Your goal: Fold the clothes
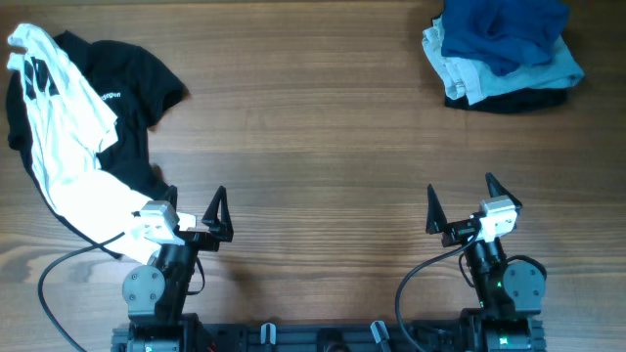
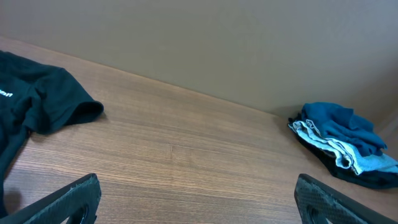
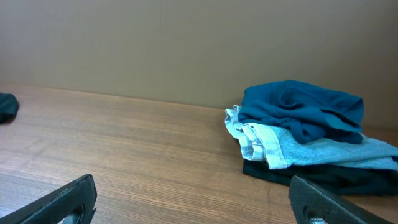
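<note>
The white T-shirt point(image 1: 67, 147) lies crumpled in a long strip at the table's left, partly over a black shirt. Part of its black print shows near its far end. It does not show in either wrist view. My left gripper point(image 1: 194, 202) is open and empty just right of the T-shirt's near end, above bare wood point(image 2: 196, 208). My right gripper point(image 1: 461, 196) is open and empty near the front right, also above bare wood point(image 3: 193, 208).
A black shirt with small white logos point(image 1: 132, 88) lies under the T-shirt at the far left, and it shows in the left wrist view point(image 2: 37, 102). A pile of blue and pale grey folded garments point(image 1: 504, 49) sits at the far right point(image 2: 342, 140) point(image 3: 305, 130).
</note>
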Motion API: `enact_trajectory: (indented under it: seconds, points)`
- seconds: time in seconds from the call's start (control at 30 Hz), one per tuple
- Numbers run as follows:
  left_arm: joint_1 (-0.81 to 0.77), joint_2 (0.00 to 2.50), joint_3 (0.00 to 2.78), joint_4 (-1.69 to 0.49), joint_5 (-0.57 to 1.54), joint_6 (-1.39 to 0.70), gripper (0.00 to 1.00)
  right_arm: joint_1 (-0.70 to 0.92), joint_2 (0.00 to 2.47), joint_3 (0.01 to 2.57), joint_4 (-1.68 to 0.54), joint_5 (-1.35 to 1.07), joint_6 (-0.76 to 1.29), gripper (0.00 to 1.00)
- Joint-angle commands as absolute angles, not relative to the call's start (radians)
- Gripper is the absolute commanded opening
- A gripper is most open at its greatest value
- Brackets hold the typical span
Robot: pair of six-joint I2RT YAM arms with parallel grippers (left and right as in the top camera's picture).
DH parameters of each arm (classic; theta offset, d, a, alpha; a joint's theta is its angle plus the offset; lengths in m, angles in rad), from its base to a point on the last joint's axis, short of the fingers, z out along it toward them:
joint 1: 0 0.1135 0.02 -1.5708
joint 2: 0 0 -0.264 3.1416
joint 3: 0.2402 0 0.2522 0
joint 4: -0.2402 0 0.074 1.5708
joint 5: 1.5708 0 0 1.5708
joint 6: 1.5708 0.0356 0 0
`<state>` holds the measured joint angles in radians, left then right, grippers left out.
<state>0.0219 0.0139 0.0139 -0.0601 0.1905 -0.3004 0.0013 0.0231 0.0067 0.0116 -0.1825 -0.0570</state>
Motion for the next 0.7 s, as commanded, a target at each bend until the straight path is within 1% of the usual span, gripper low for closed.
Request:
enact_trajectory:
  seconds: [0.0, 0.2, 0.27, 0.4, 0.53, 0.67]
  points:
    - [0.029, 0.007, 0.006, -0.060, 0.181, -0.292, 1.00, 0.006, 0.024, 0.005, 0.014, -0.180, -0.052, 1.00]
    - [0.029, 0.007, 0.006, -0.058, 0.181, -0.292, 1.00, 0.006, 0.024, 0.005, 0.014, -0.181, -0.044, 1.00]
    - [0.029, 0.007, 0.006, -0.058, 0.183, -0.300, 1.00, 0.006, 0.024, 0.005, 0.044, -0.186, -0.030, 1.00]
    - [0.029, 0.007, 0.006, -0.046, 0.211, -0.300, 1.00, 0.006, 0.024, 0.006, 0.123, -0.207, 0.156, 1.00]
    - [0.029, 0.007, 0.015, -0.038, 0.246, -0.299, 1.00, 0.006, 0.024, 0.035, 0.240, -0.290, 0.161, 1.00]
    - [0.029, 0.047, 0.078, -0.057, 0.237, -0.296, 1.00, 0.006, 0.048, 0.123, 0.247, -0.282, 0.156, 1.00]
